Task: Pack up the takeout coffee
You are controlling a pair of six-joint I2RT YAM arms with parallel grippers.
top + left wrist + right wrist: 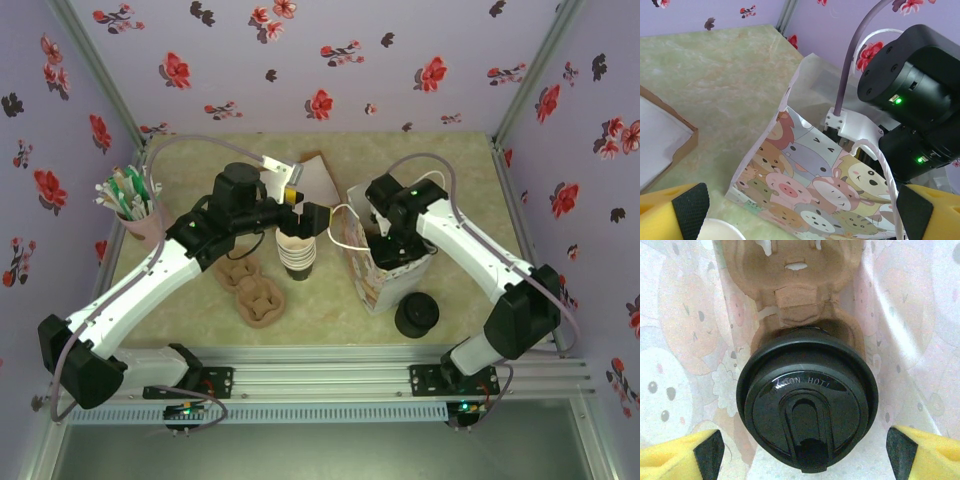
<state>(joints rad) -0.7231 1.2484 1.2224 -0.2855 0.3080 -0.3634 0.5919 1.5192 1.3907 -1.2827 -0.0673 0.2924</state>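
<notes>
purple flowered walls close in a pale green marbled table (330, 325), and on it stands the cartoon-animal paper bag (810, 185) with the right arm reaching down into its mouth. seen from the right wrist, the takeout coffee (807, 415) sits upright at the bottom of the bag, its black lid facing straight up at the camera and its base nested in a pocket of a brown pulp carrier (795, 295). the right gripper (805, 452) straddles it — one pad to each side of the lid, both clear of the rim, spread and clasping nothing. the cup's long axis therefore runs in line with the fingers' approach, and the way out looks to be straight up along it, minding the bag's walls. the left gripper (801, 207), also spread wide and empty, hangs beside the bag by the stack of lidless cups (297, 255) — the farther arm.
</notes>
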